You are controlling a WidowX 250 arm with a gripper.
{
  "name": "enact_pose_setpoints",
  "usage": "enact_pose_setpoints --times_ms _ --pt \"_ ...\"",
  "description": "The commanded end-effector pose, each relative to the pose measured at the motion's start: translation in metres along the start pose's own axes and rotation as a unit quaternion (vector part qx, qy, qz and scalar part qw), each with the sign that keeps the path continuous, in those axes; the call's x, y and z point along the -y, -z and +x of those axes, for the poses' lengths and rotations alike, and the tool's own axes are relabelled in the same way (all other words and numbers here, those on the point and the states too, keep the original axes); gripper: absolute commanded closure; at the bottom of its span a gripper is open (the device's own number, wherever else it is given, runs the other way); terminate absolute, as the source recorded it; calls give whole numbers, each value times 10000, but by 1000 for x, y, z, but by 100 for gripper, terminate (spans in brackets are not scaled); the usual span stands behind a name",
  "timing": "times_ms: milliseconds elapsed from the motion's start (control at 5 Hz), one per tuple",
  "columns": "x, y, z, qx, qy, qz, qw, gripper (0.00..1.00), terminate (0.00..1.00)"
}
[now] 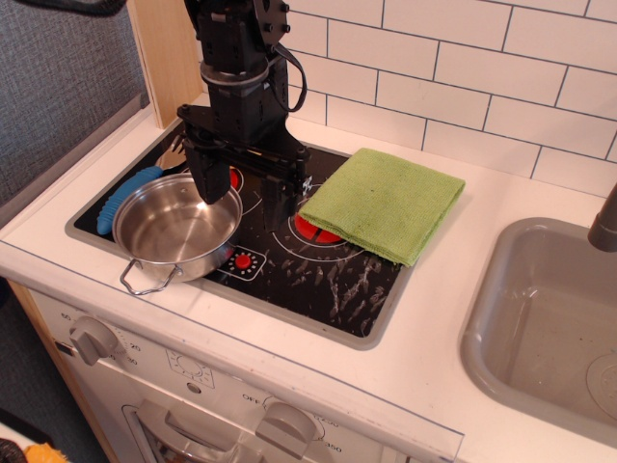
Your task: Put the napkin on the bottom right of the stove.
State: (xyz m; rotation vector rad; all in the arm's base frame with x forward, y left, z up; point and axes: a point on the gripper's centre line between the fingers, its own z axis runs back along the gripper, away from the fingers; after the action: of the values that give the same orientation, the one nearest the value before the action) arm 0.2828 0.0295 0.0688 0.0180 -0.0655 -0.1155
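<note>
The lime-green napkin (384,203) lies flat over the far right of the black stove (328,285). It covers part of the right red burner and overhangs the grey rim onto the white counter. My gripper (241,191) hangs over the middle of the stove, left of the napkin and apart from it. Its two black fingers (205,178) are spread wide, with nothing between them. The left finger stands just over the far rim of the steel pot.
A steel pot (176,227) with a wire handle sits on the stove's front left. A blue ribbed utensil (130,191) lies behind it at the left edge. A grey sink basin (545,328) is at the right. A tiled wall runs behind.
</note>
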Motion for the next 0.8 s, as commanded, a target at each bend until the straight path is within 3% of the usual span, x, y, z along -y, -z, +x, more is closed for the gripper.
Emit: enact_pose_setpoints --times_ms 0,200,600 --pt "0 0 0 0 0 0 10000 0 0" --pt "17 0 5 30 410 -102 9991 0 0" --pt "51 -6 58 179 828 -21 9964 0 0"
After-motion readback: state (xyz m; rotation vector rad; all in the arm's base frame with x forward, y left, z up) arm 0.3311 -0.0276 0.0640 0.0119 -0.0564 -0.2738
